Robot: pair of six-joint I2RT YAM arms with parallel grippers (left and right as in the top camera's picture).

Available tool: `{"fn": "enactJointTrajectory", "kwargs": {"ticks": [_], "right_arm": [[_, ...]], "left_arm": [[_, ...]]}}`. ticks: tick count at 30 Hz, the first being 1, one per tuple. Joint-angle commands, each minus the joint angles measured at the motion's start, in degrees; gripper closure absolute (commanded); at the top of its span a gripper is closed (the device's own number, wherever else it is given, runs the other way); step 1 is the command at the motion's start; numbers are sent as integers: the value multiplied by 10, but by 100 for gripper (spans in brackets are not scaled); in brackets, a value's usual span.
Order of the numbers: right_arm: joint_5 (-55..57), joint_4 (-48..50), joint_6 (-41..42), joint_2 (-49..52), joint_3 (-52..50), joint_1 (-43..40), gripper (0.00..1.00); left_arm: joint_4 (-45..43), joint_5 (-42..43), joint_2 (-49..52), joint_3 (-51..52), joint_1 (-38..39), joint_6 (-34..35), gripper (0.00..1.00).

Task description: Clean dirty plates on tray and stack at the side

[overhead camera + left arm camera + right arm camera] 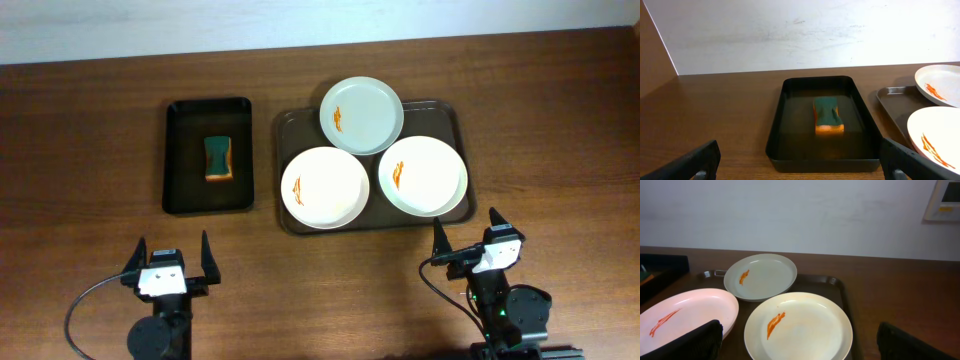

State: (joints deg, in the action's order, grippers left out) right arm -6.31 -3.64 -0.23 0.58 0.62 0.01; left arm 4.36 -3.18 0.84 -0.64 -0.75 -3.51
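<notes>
So, nothing's been wiped yet: all three plates (324, 187) sit on the tray (445, 112), each showing its orange smear. Your left end effector (173, 256) and right end effector (467, 230) hang spread and empty over the tabletop (80, 130) near its front edge. Next I'd send the left one for the sponge (219, 159) in the black tray (185, 195), fingers straddling it.

Pale white-green plates (362, 115) with orange smears, dark brown tray (295, 128), black tray (180, 150), green-and-orange sponge (218, 159), brown wood-grain table (90, 150)
</notes>
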Motion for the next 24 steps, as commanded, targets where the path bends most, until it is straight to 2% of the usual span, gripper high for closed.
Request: {"fn": "enactJointTrajectory", "kwargs": {"ticks": [1, 3, 4, 5, 6, 7, 8, 10, 12, 13, 14, 17, 21, 23, 24], "right_arm": [[-5, -3, 0, -4, -3, 4, 2], [-5, -3, 0, -4, -3, 4, 2], [-5, -3, 0, -4, -3, 4, 2], [-5, -3, 0, -4, -3, 4, 2], [-5, -3, 0, -4, -3, 4, 2], [-5, -3, 0, -4, -3, 4, 2], [-5, -3, 0, -4, -3, 4, 2], [-5, -3, 0, -4, -3, 4, 2], [-5, -3, 0, -4, -3, 4, 2], [-5, -3, 0, -4, -3, 4, 2], [-5, -3, 0, -4, -3, 3, 2], [-5, -3, 0, -4, -3, 4, 2], [-5, -3, 0, -4, -3, 4, 2], [-5, -3, 0, -4, -3, 4, 2], [-5, -3, 0, -4, -3, 4, 2]], "left_arm": [[4, 9, -4, 1, 2, -9, 0], [-7, 17, -4, 1, 2, -6, 0], [-14, 82, -4, 1, 2, 22, 0], [-22, 181, -4, 1, 2, 49, 0], [-40, 329, -4, 1, 2, 74, 0], [-138, 446, -4, 1, 2, 74, 0], [-228, 443, -4, 1, 2, 69, 0], [-351, 443, -4, 1, 2, 65, 0], [-411, 425, -4, 1, 2, 65, 0], [-413, 395, -4, -3, 2, 64, 1], [-402, 387, -2, -10, 2, 33, 1], [-363, 379, 24, -35, 2, 14, 1], [-179, 310, 135, -170, 2, -53, 1], [-29, 288, 274, -307, 2, -55, 1], [5, 289, 312, -338, 2, -54, 0]]}}
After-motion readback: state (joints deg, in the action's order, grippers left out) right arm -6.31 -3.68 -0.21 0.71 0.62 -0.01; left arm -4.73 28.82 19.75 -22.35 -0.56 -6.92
